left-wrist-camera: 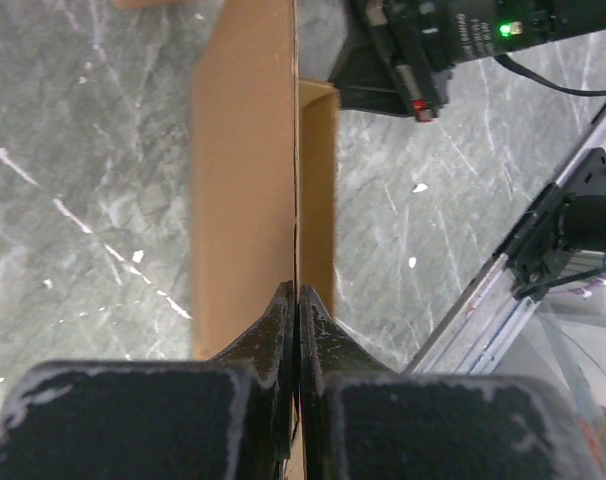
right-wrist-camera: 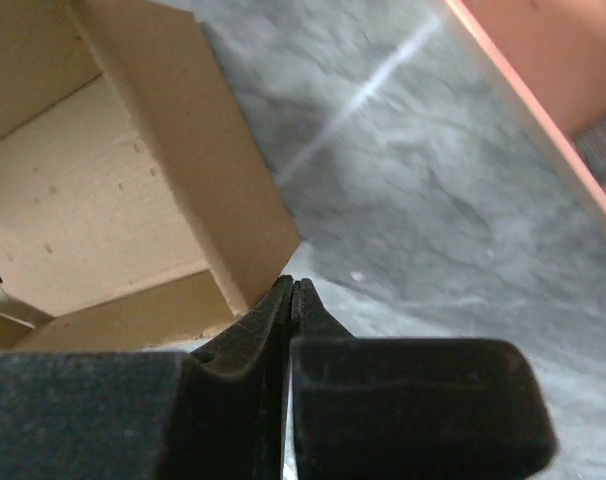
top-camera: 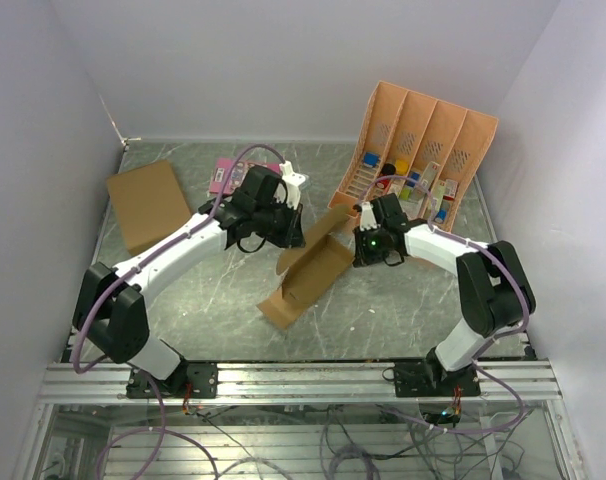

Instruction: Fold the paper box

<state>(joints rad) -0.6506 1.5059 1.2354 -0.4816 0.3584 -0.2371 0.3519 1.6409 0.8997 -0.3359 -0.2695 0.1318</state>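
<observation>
The paper box (top-camera: 308, 270) is a brown thin-cardboard carton lying open at the table's middle, with one long wall raised and flaps loose at both ends. My left gripper (top-camera: 291, 238) is shut on the top edge of that raised wall. In the left wrist view the wall (left-wrist-camera: 245, 180) runs straight into the closed gripper (left-wrist-camera: 296, 292). My right gripper (top-camera: 355, 232) is shut at the box's far right end. In the right wrist view its tips (right-wrist-camera: 291, 285) sit beside the corner of a box flap (right-wrist-camera: 223, 190), with no cardboard visibly between them.
A larger flat brown cardboard box (top-camera: 148, 205) lies at the back left. A pink packet (top-camera: 228, 175) lies behind the left arm. An orange divided rack (top-camera: 418, 155) with small items stands at the back right. An aluminium rail (top-camera: 303, 380) runs along the near edge.
</observation>
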